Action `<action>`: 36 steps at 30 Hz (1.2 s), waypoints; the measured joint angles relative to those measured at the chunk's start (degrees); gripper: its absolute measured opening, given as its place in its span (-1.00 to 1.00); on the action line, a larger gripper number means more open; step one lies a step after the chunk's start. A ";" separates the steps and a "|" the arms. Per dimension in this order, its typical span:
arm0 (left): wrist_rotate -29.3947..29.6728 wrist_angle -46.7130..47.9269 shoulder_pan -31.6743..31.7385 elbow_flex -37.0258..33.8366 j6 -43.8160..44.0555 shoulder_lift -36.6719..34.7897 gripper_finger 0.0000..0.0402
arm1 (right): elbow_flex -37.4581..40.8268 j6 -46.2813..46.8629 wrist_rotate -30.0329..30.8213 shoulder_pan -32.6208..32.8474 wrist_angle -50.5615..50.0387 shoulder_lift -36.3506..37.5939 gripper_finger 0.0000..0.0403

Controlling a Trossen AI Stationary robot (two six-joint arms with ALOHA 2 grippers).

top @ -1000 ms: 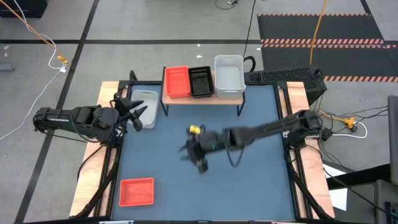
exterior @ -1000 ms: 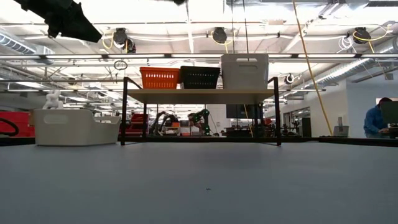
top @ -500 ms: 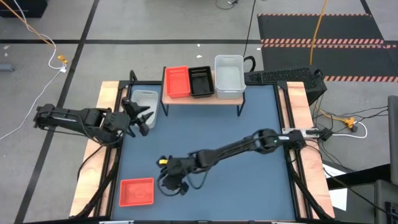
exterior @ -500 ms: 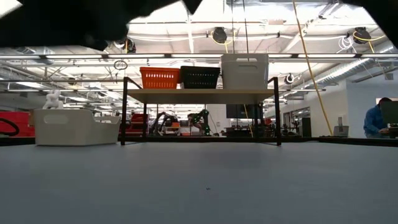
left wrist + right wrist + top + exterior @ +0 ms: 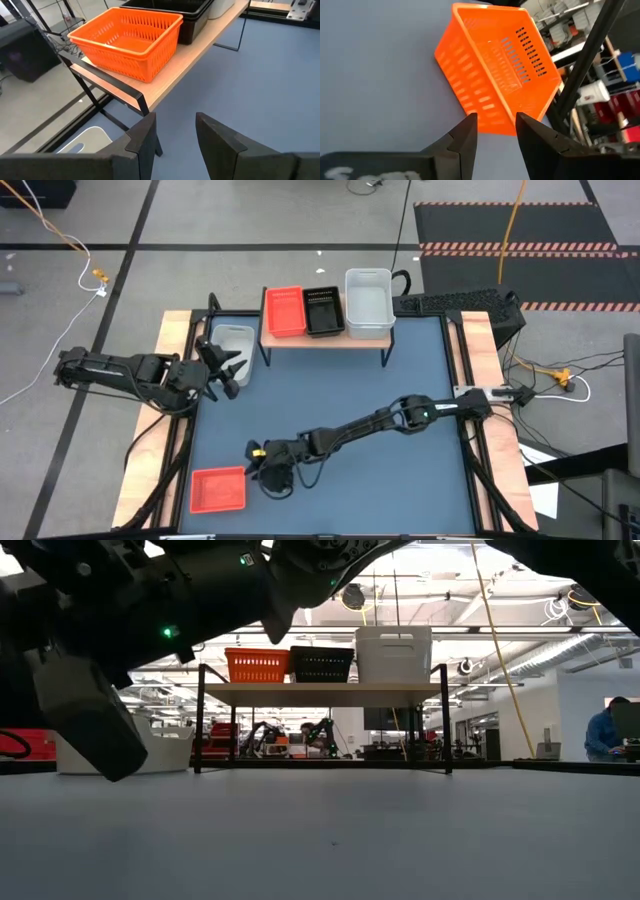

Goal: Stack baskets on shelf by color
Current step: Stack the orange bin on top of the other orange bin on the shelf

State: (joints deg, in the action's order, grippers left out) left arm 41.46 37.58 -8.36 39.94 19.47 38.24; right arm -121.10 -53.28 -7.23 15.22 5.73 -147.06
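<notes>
One red basket [image 5: 218, 489] lies flat on the table near its near-left corner; it also fills the right wrist view, red basket [image 5: 500, 75]. My right gripper [image 5: 256, 474] hangs low just right of it, fingers open, both just short of its nearest wall [image 5: 495, 120]. On the shelf [image 5: 325, 332] stand a red basket [image 5: 283, 311], a black basket [image 5: 323, 310] and a white basket [image 5: 367, 302]. Another white basket [image 5: 234, 343] sits on the table left of the shelf. My left gripper [image 5: 232, 372] hovers open beside it.
Wooden side boards [image 5: 488, 410] run along the table's left and right edges. The shelf's black legs [image 5: 199, 720] stand on the far part of the table. In the low view my right arm [image 5: 150, 600] darkens the upper left. A person [image 5: 603, 735] sits far off.
My right gripper has swept from mid-table toward the near-left corner and gone down, rolling its wrist, and now stands right beside the red basket on the table. The baskets have stayed where they were.
</notes>
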 joint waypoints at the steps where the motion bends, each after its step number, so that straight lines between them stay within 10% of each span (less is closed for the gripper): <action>1: 0.01 -0.02 0.00 0.00 0.16 0.00 -0.30 | 0.00 -1.18 -0.04 0.00 0.11 0.00 -0.35; 36: 0.04 0.43 0.02 0.00 2.12 0.00 -0.30 | -0.03 -13.15 -11.04 -2.60 10.01 -3.66 -0.35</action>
State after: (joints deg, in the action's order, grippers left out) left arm 41.50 38.01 -8.34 39.94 21.59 38.24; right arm -121.13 -66.43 -18.27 12.62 15.74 -150.73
